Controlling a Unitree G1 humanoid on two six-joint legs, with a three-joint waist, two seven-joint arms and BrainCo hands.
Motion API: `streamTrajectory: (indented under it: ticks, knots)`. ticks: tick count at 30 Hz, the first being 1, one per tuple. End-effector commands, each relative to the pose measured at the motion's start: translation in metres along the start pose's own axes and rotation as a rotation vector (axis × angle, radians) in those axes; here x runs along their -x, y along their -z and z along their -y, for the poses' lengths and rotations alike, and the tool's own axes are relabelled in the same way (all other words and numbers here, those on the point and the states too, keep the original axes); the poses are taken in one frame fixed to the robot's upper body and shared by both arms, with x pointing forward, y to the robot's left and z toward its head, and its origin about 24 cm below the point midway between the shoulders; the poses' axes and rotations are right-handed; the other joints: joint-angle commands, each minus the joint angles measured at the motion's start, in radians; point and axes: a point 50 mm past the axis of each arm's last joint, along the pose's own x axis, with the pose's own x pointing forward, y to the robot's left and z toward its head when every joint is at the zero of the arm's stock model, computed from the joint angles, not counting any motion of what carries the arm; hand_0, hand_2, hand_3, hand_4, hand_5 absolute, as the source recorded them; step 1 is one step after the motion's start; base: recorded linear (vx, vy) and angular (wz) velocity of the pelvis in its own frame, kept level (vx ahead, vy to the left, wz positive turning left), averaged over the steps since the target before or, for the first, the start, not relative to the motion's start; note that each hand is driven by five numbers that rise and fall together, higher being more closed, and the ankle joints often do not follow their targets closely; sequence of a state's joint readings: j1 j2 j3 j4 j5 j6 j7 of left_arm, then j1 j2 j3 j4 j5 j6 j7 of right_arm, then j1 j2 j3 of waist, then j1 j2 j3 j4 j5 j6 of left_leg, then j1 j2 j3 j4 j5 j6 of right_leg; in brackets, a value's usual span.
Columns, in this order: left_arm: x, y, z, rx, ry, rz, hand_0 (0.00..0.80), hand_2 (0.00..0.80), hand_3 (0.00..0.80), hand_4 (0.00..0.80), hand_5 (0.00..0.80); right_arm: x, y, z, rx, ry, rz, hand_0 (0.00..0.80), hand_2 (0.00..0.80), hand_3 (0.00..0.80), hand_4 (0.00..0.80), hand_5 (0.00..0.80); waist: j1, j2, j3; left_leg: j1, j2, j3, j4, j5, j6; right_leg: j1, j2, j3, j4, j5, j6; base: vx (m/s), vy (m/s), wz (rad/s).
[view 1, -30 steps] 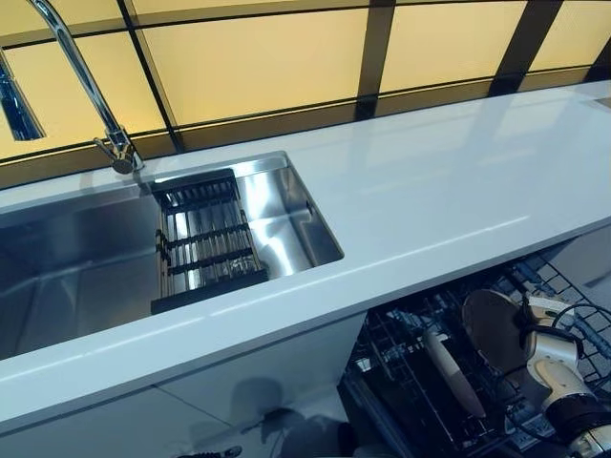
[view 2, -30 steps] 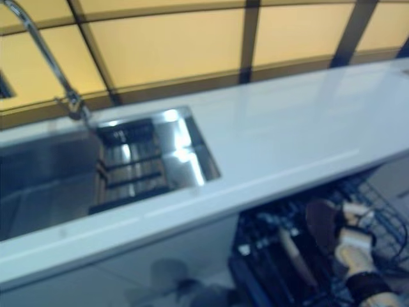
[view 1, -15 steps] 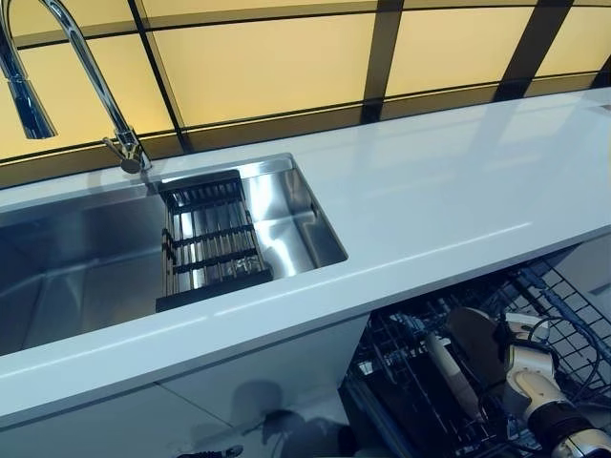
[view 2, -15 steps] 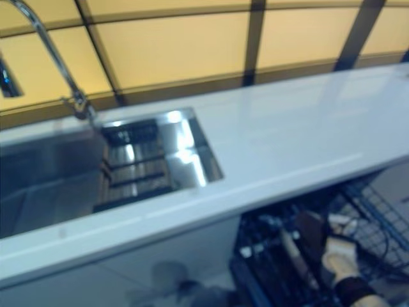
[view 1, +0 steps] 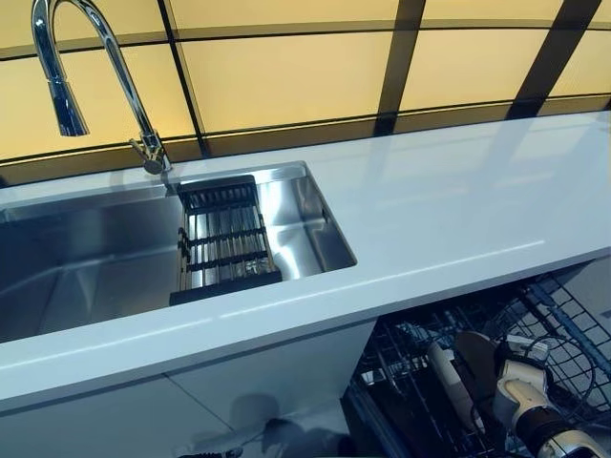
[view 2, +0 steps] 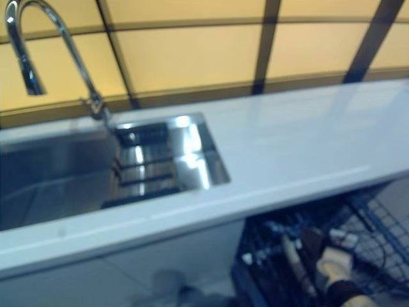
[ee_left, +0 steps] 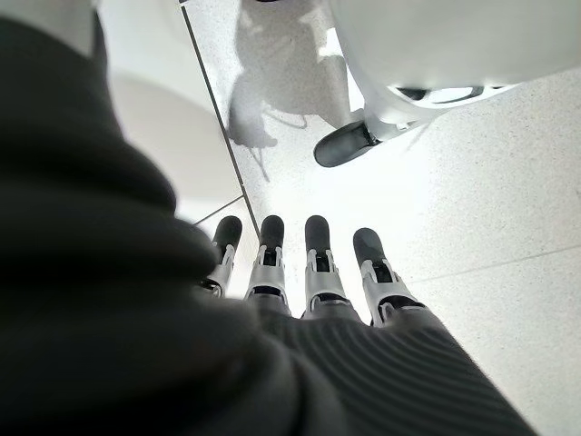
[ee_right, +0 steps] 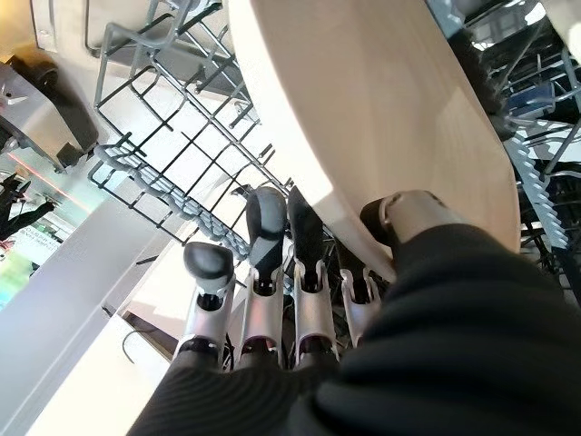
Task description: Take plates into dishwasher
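Observation:
My right hand (view 1: 518,393) is down in the open dishwasher's wire rack (view 1: 571,320), shut on a round beige plate (view 1: 474,351) that it holds on edge. In the right wrist view the thumb (ee_right: 413,215) presses the plate's face (ee_right: 381,118) and the fingers (ee_right: 263,272) curl under its rim, with the rack's tines (ee_right: 172,136) just past them. A second pale plate (view 1: 444,370) stands upright in the rack right beside the held one. My left hand (ee_left: 309,272) hangs over the floor with straight fingers and holds nothing.
A white countertop (view 1: 458,210) runs above the dishwasher. A steel sink (view 1: 95,258) with a black drain rack (view 1: 224,243) and a tall faucet (view 1: 95,38) lies to the left. A black wheel on a white base (ee_left: 345,143) stands on the floor.
The camera has shifted, so the sink and counter sit further right. My right hand has moved the plate lower into the rack, closer to the standing plate.

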State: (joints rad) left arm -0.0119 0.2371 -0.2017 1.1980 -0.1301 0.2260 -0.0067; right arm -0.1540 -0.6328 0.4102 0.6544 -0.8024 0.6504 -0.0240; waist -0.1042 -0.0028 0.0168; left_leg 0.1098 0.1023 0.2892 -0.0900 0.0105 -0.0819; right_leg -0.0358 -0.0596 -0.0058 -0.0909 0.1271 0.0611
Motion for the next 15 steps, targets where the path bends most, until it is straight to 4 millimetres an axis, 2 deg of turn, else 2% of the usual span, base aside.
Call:
streamTrajectory:
  ticks: [1,2,3,4,5,6,11,15]
  knots:
    - [0.001,-0.017,-0.008,-0.082,-0.037,0.024,0.000,0.000,0.000,0.000,0.000,0.006,-0.046,0.003,-0.092,-0.068,0.101,0.800,0.800,0.800,0.800,0.800,0.010,-0.038,0.037,-0.007,-0.013,-0.070,0.003,-0.038,0.050,0.026,-0.063,-0.013,0.004,-0.021,0.091,-0.005,-0.002,0.04]
    - [0.001,-0.017,-0.009,-0.083,-0.038,0.022,0.000,0.000,0.000,0.000,0.000,0.006,-0.045,0.002,-0.101,-0.074,0.099,0.800,0.800,0.800,0.800,0.800,0.011,-0.038,0.036,-0.006,-0.012,-0.070,0.003,-0.037,0.050,0.028,-0.064,-0.014,0.004,-0.021,0.091,0.000,0.000,0.00]
    - [0.001,-0.017,-0.009,-0.084,-0.039,0.022,0.000,0.000,0.000,0.000,0.000,0.006,-0.045,0.002,-0.108,-0.075,0.098,0.715,0.715,0.715,0.715,0.715,0.012,-0.039,0.036,-0.006,-0.012,-0.070,0.003,-0.037,0.050,0.029,-0.064,-0.015,0.004,-0.020,0.092,0.000,0.000,0.00]
    - [0.001,-0.017,-0.010,-0.085,-0.040,0.022,0.000,0.000,0.000,0.000,0.000,0.006,-0.045,0.001,-0.121,-0.076,0.099,0.562,0.562,0.562,0.562,0.562,0.011,-0.039,0.036,-0.006,-0.012,-0.071,0.003,-0.037,0.050,0.029,-0.064,-0.015,0.004,-0.020,0.092,0.000,0.000,0.00]
    - [0.001,-0.017,-0.010,-0.085,-0.041,0.021,0.000,0.000,0.000,0.000,0.000,0.006,-0.046,0.002,-0.135,-0.076,0.100,0.198,0.198,0.198,0.198,0.198,0.011,-0.039,0.036,-0.006,-0.011,-0.071,0.003,-0.036,0.050,0.029,-0.064,-0.015,0.004,-0.020,0.092,0.000,0.000,0.00]
    - [0.001,-0.017,-0.010,-0.085,-0.042,0.021,0.000,0.000,0.000,0.000,0.000,0.006,-0.046,0.003,-0.152,-0.078,0.103,0.000,0.000,0.000,0.000,0.000,0.011,-0.040,0.037,-0.006,-0.011,-0.071,0.003,-0.036,0.050,0.029,-0.065,-0.015,0.004,-0.019,0.092,0.000,0.000,0.00]
    - [0.001,-0.017,-0.012,-0.070,-0.049,0.023,0.000,0.000,0.000,0.000,0.000,0.008,-0.047,0.016,-0.214,-0.094,0.133,0.000,0.000,0.000,0.000,0.000,0.001,-0.046,0.043,-0.003,-0.010,-0.067,0.003,-0.035,0.048,0.026,-0.064,-0.009,0.004,-0.014,0.092,0.000,0.000,0.00]
    - [0.001,-0.017,-0.017,-0.040,-0.061,0.025,0.000,0.000,0.000,0.000,0.000,0.009,-0.038,0.044,-0.252,-0.055,0.171,0.000,0.000,0.000,0.000,0.000,-0.017,-0.052,0.050,0.002,-0.010,-0.060,0.003,-0.036,0.049,0.024,-0.059,0.006,0.004,-0.010,0.093,0.000,0.000,0.00]
